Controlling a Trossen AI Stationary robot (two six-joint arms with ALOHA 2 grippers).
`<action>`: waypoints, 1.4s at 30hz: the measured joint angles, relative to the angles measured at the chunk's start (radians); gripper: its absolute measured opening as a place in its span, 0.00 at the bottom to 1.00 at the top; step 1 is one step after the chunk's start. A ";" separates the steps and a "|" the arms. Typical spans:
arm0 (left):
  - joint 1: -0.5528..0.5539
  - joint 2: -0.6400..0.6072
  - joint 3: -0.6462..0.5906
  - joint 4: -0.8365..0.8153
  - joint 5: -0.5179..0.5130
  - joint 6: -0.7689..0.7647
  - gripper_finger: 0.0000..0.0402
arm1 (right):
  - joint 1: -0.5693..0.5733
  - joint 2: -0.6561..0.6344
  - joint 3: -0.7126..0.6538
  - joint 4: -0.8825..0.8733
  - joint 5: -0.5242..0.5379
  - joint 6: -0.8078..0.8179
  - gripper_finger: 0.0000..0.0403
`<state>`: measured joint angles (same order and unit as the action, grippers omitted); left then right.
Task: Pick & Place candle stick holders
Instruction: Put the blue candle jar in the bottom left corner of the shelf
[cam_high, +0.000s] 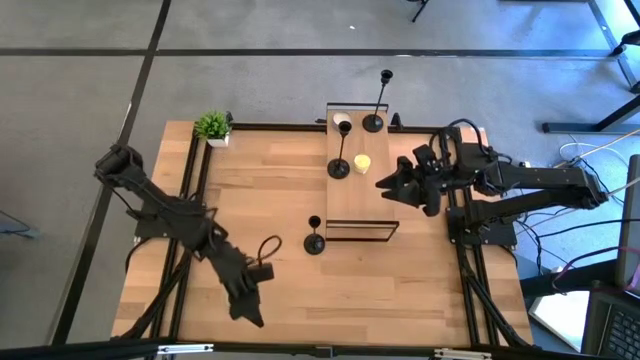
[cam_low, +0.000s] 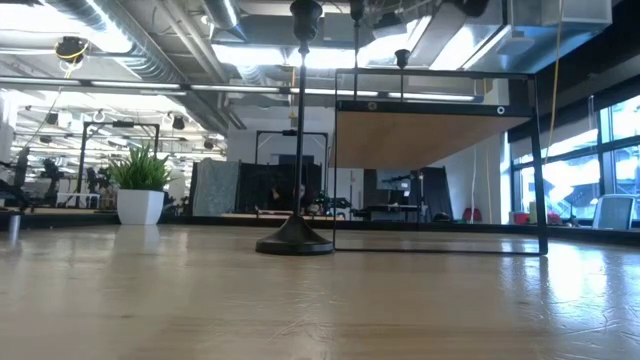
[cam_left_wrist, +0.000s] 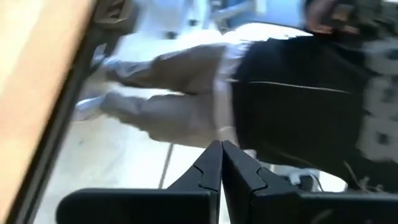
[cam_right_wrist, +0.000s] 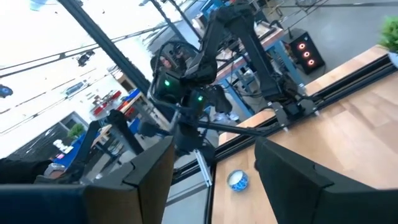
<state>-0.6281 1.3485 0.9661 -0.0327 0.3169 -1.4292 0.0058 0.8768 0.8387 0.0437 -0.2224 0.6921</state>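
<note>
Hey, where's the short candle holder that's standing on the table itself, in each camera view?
High view: the short candle holder stands on the bare wood just left of the raised shelf's front corner.
Low view: centre, round base on the tabletop, stem running up.
Left wrist view: not in it.
Right wrist view: not in it.
Shared landmark: the potted plant.

Bare wooden tabletop (cam_high: 270, 200) off to the right of left gripper (cam_high: 252, 312); one black metal candle stick holder (cam_high: 314, 238) standing there, low wood-topped black-framed shelf (cam_high: 358, 195) just beyond.
</note>
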 joint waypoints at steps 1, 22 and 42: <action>-0.012 0.012 0.000 -0.020 -0.023 -0.020 0.01 | 0.006 0.000 0.000 0.000 0.000 -0.008 0.56; -0.117 0.298 0.001 -0.071 -0.599 -0.251 0.01 | 0.030 0.003 0.000 0.000 0.001 -0.027 0.56; -0.050 0.290 0.012 -0.002 -0.445 0.089 0.01 | 0.031 0.003 0.000 0.001 -0.032 -0.026 0.56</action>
<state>-0.6784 1.6382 0.9776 -0.0345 -0.1280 -1.3406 0.0369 0.8799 0.8387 0.0444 -0.2549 0.6659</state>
